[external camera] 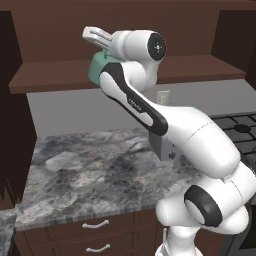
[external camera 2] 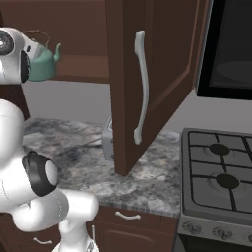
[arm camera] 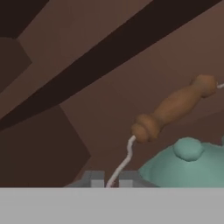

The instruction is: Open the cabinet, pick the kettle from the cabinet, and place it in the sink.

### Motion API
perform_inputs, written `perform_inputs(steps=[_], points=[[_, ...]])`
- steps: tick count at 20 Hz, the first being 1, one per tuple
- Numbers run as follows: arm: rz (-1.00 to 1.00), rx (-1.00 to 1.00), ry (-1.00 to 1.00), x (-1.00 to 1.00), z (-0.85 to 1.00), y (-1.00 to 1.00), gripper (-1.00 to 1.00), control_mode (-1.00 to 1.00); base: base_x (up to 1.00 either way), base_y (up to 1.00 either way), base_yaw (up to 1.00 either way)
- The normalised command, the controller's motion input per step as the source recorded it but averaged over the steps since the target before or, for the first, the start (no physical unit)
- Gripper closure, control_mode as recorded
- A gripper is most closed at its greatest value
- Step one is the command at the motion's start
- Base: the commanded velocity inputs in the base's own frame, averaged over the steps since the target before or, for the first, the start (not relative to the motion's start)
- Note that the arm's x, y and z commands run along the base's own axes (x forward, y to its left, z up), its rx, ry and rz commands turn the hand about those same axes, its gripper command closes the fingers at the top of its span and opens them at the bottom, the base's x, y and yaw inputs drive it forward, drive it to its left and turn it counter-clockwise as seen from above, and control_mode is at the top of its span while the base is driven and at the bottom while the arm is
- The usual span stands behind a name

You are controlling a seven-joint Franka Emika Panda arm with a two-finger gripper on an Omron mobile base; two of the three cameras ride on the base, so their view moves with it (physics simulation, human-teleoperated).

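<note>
The dark brown cabinet stands open, its right door (external camera 2: pixel 162 74) with a long silver bar handle (external camera 2: pixel 141 83) swung out over the counter. The teal kettle (external camera 2: pixel 44 66) is at the level of the cabinet shelf (external camera: pixel 200 70), spout to the right; I cannot tell whether it rests on the shelf. In the left base view the kettle (external camera: pixel 96 70) peeks out behind my forearm. My gripper (arm camera: pixel 111 181) is shut on the kettle's thin wire handle (arm camera: pixel 124 159), just below its brown wooden grip (arm camera: pixel 173 107). The lid knob (arm camera: pixel 187 148) shows close by. The sink is out of view.
A grey toaster (external camera: pixel 162 147) stands on the marbled counter (external camera: pixel 90 170) below the cabinet, and the open door hangs above the toaster (external camera 2: pixel 108 142). A gas stove (external camera 2: pixel 221 172) and a black microwave (external camera 2: pixel 231 49) are to the right. Drawers (external camera: pixel 95 225) sit under the counter.
</note>
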Motion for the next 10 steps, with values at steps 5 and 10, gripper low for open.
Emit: perform_inputs(steps=[5, 10], points=[[0.00, 0.00, 0.00, -0.58, 0.02, -0.22, 1.00, -1.00, 0.00, 0.00, 0.00], [-0.02, 0.00, 0.07, -0.52, -0.07, -0.29, 1.00, -1.00, 0.00, 0.00, 0.00]])
